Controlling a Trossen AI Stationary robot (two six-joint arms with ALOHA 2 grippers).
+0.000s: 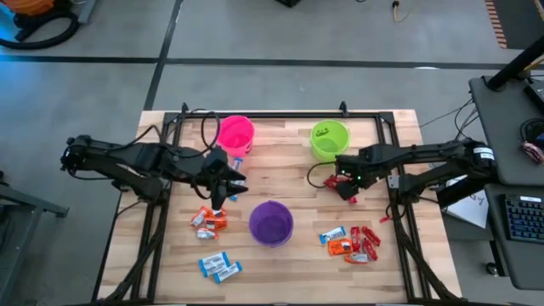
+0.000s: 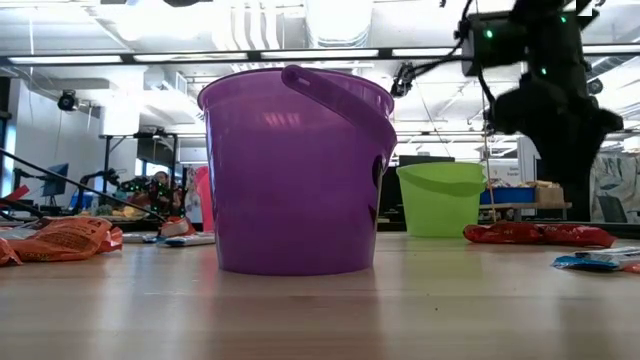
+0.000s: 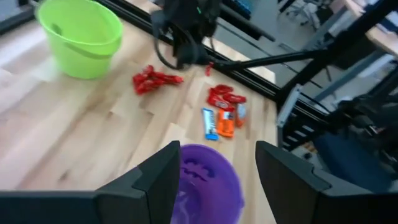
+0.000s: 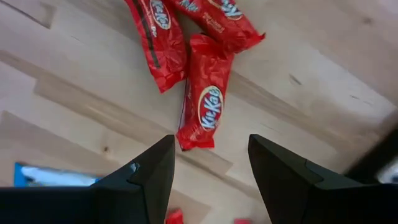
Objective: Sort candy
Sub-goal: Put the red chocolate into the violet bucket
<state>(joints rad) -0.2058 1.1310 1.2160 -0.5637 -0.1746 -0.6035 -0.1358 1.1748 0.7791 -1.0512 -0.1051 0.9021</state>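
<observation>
Right gripper (image 4: 208, 165) jaws apart over a red candy (image 4: 203, 102), left gripper (image 3: 217, 180) likewise open, empty; wrapper looks light, crinkly, slippery, so pinch across its middle

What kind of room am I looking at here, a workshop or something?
Most likely a robotics lab or open workshop. Two dark robot arms work over a framed pale wooden table with a purple plastic bucket on it. Beyond are exposed ceiling ducts, a bare concrete floor, and a desk with a keyboard.
</observation>
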